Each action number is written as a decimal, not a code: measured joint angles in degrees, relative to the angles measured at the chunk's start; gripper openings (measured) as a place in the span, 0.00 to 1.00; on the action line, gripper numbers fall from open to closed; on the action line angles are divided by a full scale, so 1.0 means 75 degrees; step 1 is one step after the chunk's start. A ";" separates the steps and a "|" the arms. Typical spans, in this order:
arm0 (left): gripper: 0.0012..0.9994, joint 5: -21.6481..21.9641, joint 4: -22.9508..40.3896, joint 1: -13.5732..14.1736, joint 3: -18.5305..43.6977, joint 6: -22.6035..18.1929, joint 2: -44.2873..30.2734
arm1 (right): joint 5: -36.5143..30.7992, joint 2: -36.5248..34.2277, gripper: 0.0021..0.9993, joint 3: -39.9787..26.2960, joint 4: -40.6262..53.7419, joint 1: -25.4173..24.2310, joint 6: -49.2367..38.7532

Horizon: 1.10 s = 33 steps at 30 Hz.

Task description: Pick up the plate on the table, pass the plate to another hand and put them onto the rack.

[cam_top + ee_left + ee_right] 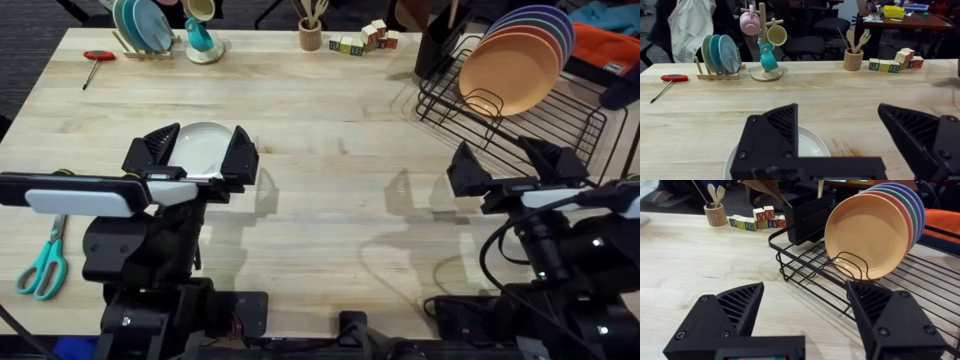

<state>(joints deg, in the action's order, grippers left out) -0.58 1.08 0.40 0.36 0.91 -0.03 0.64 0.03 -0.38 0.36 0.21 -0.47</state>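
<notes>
The left gripper is hanging with its fingers spread wide and holding nothing, one finger standing to each side of the plate as the overhead view shows it. The plate is lying flat on the counter directly under that open gap, so the thing to be grasped is lying below the fingers rather than off to a side; in the left wrist view its white rim is peeking out from behind one finger. Being round, the plate is offering no long axis, so any rim point would seem to serve equally, and the move ahead is probably a matter of getting a finger under or over the shallow edge.

The right gripper is also standing wide open and empty, well apart from the plate, over bare counter on the far side. It is sitting just beside the rack, whose wire slots are already carrying a row of coloured plates. So the left arm is plainly the nearer one to the plate, and the right arm the nearer one to the rack, which suits a handover across the middle.
</notes>
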 joint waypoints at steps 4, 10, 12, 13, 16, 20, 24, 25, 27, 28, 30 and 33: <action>0.99 0.0000 0.0003 -0.0001 0.0000 0.0000 -0.0003 | 0.0003 -0.0003 0.99 0.0000 0.0007 0.0000 0.0002; 0.99 0.0000 0.0003 -0.0003 0.0000 -0.0002 -0.0001 | -0.0006 -0.0003 0.99 -0.0029 0.0173 0.0000 0.0001; 0.99 0.0000 0.0000 -0.0003 0.0000 -0.0003 -0.0003 | -0.0006 -0.0005 0.99 -0.0038 0.0184 0.0000 0.0003; 0.99 0.0007 0.0000 -0.0003 0.0000 -0.0003 -0.0003 | -0.0006 -0.0003 0.99 -0.0041 0.0189 0.0000 0.0002; 0.99 0.0047 0.0006 -0.0003 0.0000 0.0000 -0.0001 | -0.0006 -0.0003 0.99 -0.0044 0.0195 0.0000 -0.0001; 0.99 0.0052 0.0007 -0.0003 0.0000 -0.0003 -0.0003 | -0.0009 -0.0003 0.99 -0.0047 0.0204 0.0000 -0.0220; 0.99 0.0003 0.0293 -0.0003 0.0027 -0.0001 -0.0002 | 0.0030 -0.0003 0.99 -0.0127 0.0381 0.0000 -0.0411; 0.99 -0.0014 0.0527 0.0000 0.0078 0.0000 -0.0001 | 0.0063 -0.0003 0.99 -0.0228 0.0593 0.0000 -0.0437; 0.99 -0.0033 0.1138 -0.0003 0.0336 -0.0001 -0.0006 | 0.0159 -0.0003 0.99 -0.0459 0.1156 0.0000 -0.0464; 0.99 -0.0038 0.1654 -0.0003 0.0599 0.0000 -0.0008 | 0.0193 -0.0003 0.99 -0.0673 0.1691 0.0000 -0.0483; 0.99 -0.0039 0.2348 -0.0003 0.1124 0.0000 -0.0029 | 0.0295 -0.0036 0.99 -0.0991 0.2722 0.0000 -0.0497; 0.99 -0.0040 0.3396 -0.0003 0.2128 -0.0001 -0.0194 | 0.0350 -0.0338 0.99 -0.1609 0.3832 0.0000 -0.0513</action>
<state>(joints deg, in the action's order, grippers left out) -0.88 26.55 0.38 16.32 0.90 -1.49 3.27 -2.51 -12.45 29.10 0.21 -4.32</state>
